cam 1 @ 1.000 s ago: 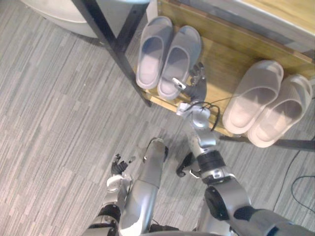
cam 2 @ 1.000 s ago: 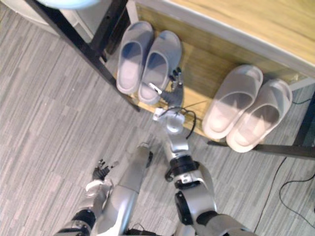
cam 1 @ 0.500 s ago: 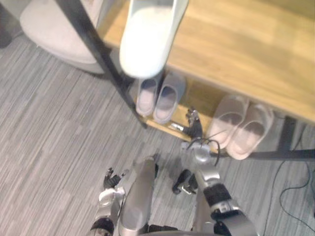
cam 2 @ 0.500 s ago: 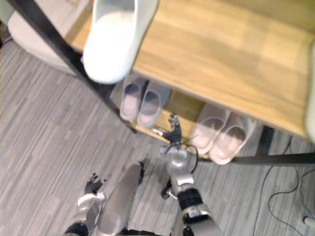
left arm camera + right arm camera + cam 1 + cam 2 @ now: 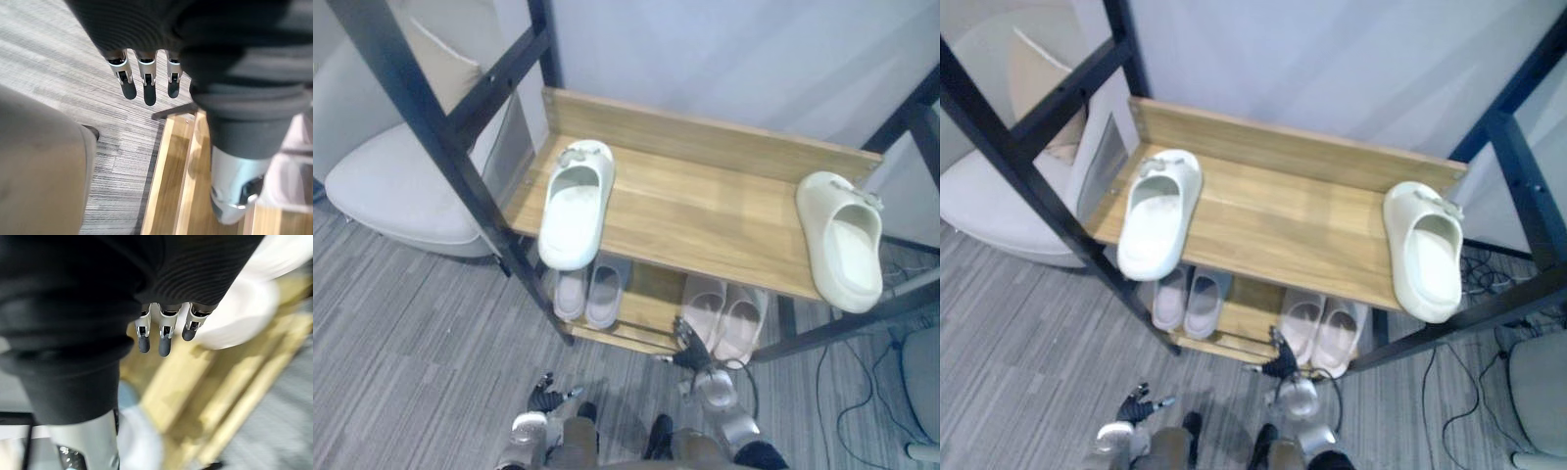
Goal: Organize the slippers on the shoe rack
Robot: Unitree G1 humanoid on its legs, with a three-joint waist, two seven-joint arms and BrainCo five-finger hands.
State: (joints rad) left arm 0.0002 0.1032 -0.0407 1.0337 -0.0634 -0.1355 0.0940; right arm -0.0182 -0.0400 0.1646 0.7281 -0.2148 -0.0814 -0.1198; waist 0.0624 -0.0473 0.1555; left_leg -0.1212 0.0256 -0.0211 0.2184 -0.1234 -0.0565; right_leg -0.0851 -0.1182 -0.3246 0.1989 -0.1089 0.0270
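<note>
The wooden shoe rack (image 5: pixel 705 211) has two shelves in a black frame. On the upper shelf a white slipper (image 5: pixel 576 204) lies at the left end and a cream slipper (image 5: pixel 842 240) at the right end, far apart. Below, a grey pair (image 5: pixel 587 294) and a pale pink pair (image 5: pixel 722 315) stand side by side. My right hand (image 5: pixel 690 345) is open at the lower shelf's front edge, between the two pairs; its fingers (image 5: pixel 164 330) are straight and hold nothing. Low over the carpet to the left, my left hand (image 5: pixel 543 397) hangs open, its fingers (image 5: pixel 142 81) straight.
A pale upholstered chair (image 5: pixel 391 176) stands left of the rack behind a slanting black frame post (image 5: pixel 440 137). Cables (image 5: pixel 847 392) trail over the grey carpet at the right, near a grey seat (image 5: pixel 920 377).
The camera has risen and pulled back, so the upper shelf and its two slippers have come into sight. The right hand has drawn back from beside the grey pair.
</note>
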